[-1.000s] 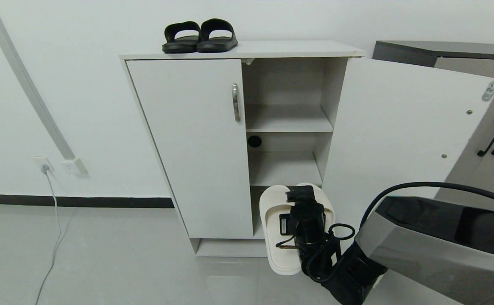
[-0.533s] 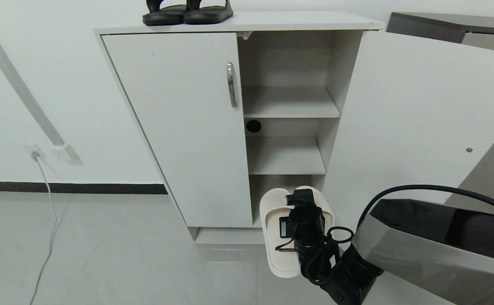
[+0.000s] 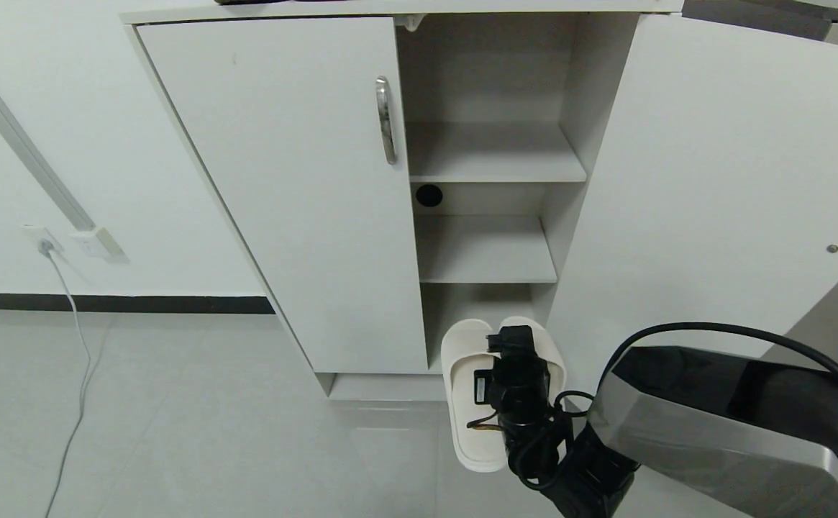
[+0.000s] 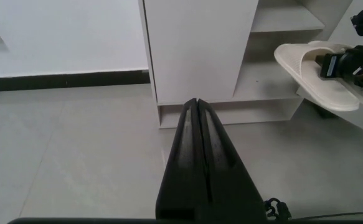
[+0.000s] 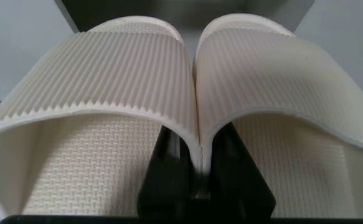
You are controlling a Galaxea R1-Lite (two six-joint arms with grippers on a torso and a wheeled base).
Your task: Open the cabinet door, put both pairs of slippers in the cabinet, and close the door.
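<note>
Head view: the right gripper (image 3: 508, 342) clamps both white slippers (image 3: 462, 392) by their inner straps at the open cabinet (image 3: 598, 108). Next, probably, push them onto its bottom shelf (image 4: 265, 84). The left gripper (image 4: 197, 109) is closed and empty.

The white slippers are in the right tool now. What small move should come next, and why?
Probably ease the right tool forward: it grips the white slippers right in front of the bottom compartment, and the door there stands open.
</note>
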